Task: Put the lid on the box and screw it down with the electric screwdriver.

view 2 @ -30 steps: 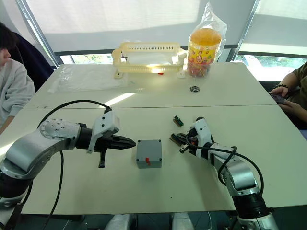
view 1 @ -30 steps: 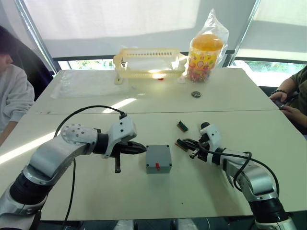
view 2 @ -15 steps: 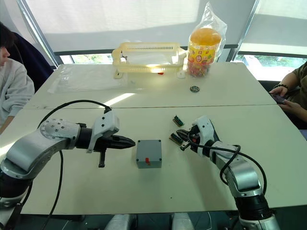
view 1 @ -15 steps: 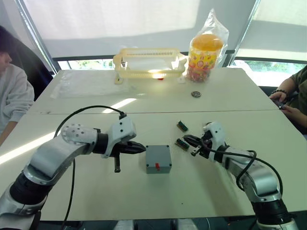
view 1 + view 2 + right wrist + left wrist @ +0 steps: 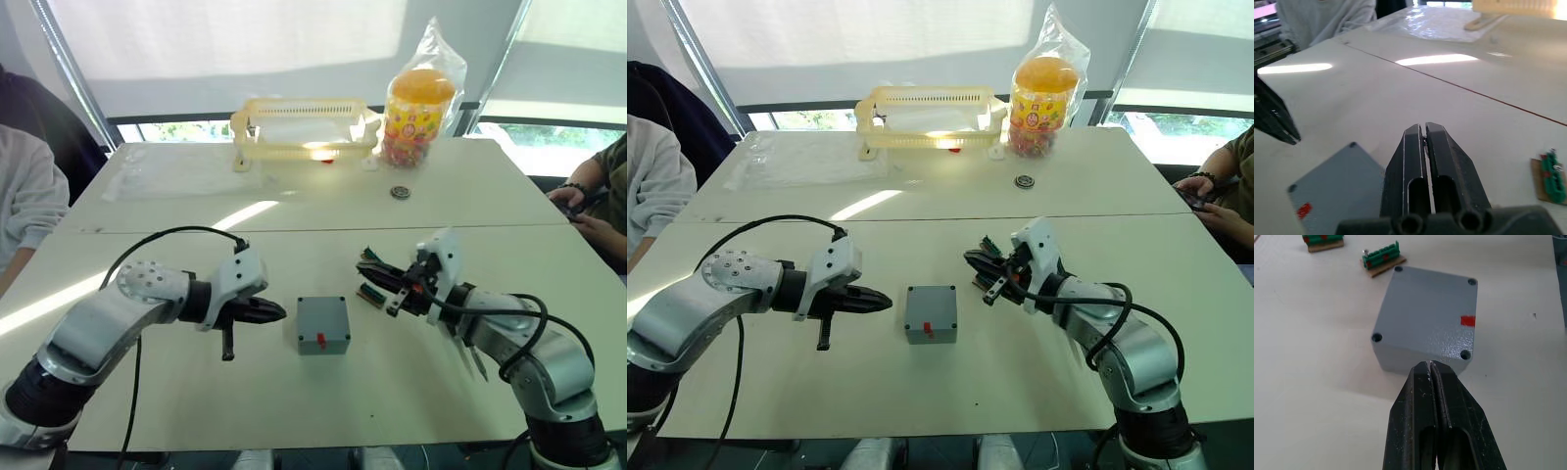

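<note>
Grey box point(image 5: 323, 324), lid on, lies between the clenched, empty left gripper point(image 5: 277, 312) just beside it and the raised, clenched right gripper point(image 5: 368, 267).

A white table point(image 5: 294, 392) carries the grey box point(image 5: 323, 324) near its front, with two small green pieces point(image 5: 1382, 257) just beyond it. Farther back sit a yellow basket point(image 5: 304, 127), a clear plastic sheet point(image 5: 167, 171), a bagged orange jar point(image 5: 419, 113) and a small round dark object point(image 5: 400, 192).
</note>
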Available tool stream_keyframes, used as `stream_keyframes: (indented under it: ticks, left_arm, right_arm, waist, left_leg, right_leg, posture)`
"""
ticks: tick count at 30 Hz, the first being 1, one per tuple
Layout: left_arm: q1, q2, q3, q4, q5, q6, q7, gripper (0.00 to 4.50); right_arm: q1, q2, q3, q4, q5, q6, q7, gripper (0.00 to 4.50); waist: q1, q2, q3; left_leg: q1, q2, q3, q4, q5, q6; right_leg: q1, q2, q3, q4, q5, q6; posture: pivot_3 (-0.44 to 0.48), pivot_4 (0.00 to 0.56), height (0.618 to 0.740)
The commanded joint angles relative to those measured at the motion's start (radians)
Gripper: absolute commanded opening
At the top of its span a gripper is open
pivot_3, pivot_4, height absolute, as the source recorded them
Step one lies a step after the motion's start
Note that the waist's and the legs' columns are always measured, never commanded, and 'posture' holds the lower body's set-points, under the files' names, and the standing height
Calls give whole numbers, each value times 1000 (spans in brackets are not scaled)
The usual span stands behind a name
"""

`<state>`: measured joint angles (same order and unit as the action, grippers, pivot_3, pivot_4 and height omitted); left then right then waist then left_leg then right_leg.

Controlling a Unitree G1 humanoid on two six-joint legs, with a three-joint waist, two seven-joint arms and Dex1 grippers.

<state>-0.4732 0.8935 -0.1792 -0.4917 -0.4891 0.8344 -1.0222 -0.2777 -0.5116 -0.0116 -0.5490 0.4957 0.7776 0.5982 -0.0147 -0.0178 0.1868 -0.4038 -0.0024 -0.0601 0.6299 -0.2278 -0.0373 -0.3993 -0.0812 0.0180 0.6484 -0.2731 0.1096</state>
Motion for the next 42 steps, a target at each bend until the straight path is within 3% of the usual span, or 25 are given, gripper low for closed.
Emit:
stream_keyframes:
  ticks: [1, 11, 40, 42]
  left_arm:
    - [-4, 16, 40, -23, -6, -19, -5, 0]
    - [16, 30, 49, -24, 1, -29, 3, 0]
    - [18, 20, 44, -23, -4, -38, 21, 0]
    - [19, 21, 45, -23, -4, -39, 21, 0]
  right_arm:
    - [8, -20, 43, -15, -18, -32, 19, 32]
    - [11, -28, 119, 46, -64, -92, 53, 32]
    - [2, -12, 155, 139, -143, -174, 80, 32]
    - [1, -15, 151, 134, -143, -177, 82, 592]
  waist:
    - [2, 0, 0]
    - [1, 0, 0]
    - [1, 0, 0]
    - [1, 0, 0]
  left_leg:
    - [0, 0, 0, 0, 0, 0]
    - [-1, 0, 0, 0, 0, 0]
    - [-1, 0, 0, 0, 0, 0]
    - [-1, 0, 0, 0, 0, 0]
  right_leg:
    - [0, 0, 0, 0, 0, -1]
    - [-1, 0, 0, -1, 0, 1]
    - [-1, 0, 0, -1, 1, 1]
    - [-1, 0, 0, -1, 1, 1]
  posture:
    - [0, 150, 740]
    - [0, 150, 740]
    - [0, 150, 740]
    - [0, 150, 740]
